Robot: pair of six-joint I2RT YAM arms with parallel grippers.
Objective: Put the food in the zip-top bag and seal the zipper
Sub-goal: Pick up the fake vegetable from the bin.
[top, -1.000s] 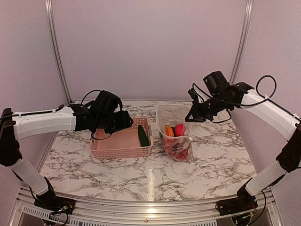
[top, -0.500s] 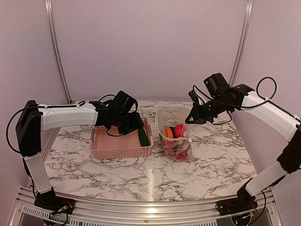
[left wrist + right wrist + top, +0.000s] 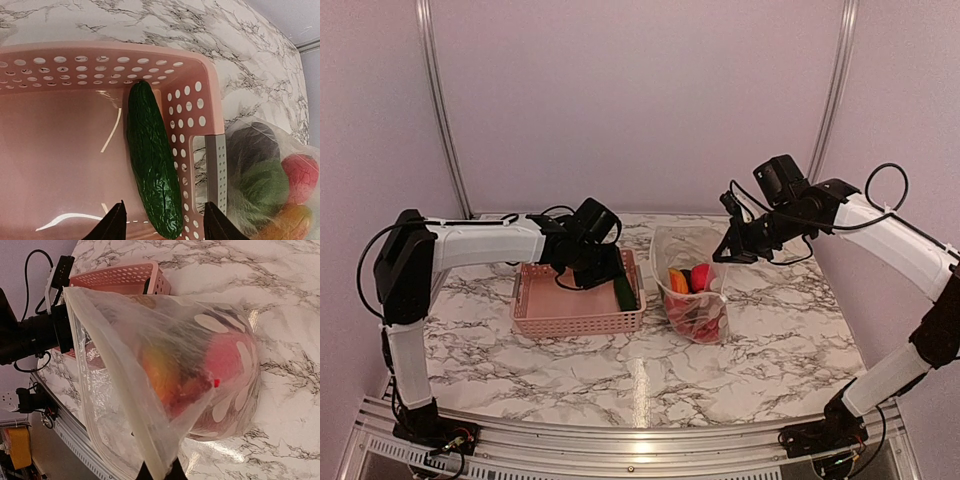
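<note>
The left gripper (image 3: pixel 162 214) is partly open above the pink basket (image 3: pixel 191 100), one finger on each side of the green cucumber (image 3: pixel 150 165) that lies inside along the right wall, holding nothing. Just right of the basket stands the zip-top bag (image 3: pixel 150 355) with red, orange and green food (image 3: pixel 692 280) in it. The right gripper (image 3: pixel 159 471) pinches its top edge tight

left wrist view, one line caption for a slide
Open left gripper frames a dark green toy cucumber lying against the wall of the pink lattice basket, filled dotted clear zip-top bag alongside.
</note>
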